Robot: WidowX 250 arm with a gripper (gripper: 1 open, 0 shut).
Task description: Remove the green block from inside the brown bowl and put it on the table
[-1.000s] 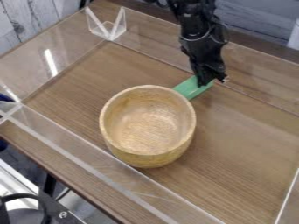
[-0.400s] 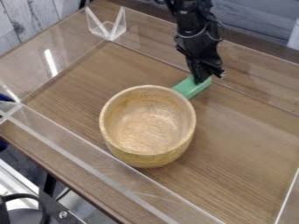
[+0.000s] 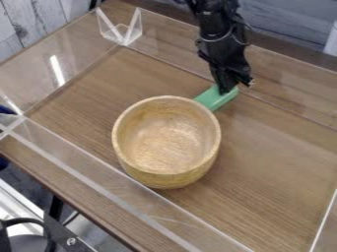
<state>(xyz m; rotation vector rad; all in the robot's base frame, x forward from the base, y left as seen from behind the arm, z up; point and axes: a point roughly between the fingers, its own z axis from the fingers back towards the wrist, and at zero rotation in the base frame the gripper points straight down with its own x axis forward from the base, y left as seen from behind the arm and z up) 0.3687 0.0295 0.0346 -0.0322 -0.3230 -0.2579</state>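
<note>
Far left of the frame: a low clear wall (image 3: 16, 126) along the edge of the table (image 3: 283, 172). Upper left: a small clear V-shaped piece (image 3: 121, 30), well apart from everything else. Same place as a second ago.

In the middle: the brown bowl (image 3: 165, 141), round and wooden. Looks empty inside, just bare wood grain. Has not shifted.

Just right of the middle, a little higher up: the green block (image 3: 216, 97). Already out of the bowl, just beside its upper right rim (maybe touching the rim, too close to tell). Looks a bit tilted, upper right end raised. Hard to say whether the lower end rests on the wood yet.

Right above that: the black gripper (image 3: 232, 83), pointing steeply down. Jaws pinched tight on the raised end of the block, so still holding.

Compared with a second ago: almost nothing different. Same block spot, same bowl spot, same tight pinch.

Meaning for the job: lifting out done, putting down nearly done. Left to do, most likely: lower the block flat, open up, pull away. Worth watching: so close to the bowl, could end up leaning on the rim instead of lying flat.
</note>
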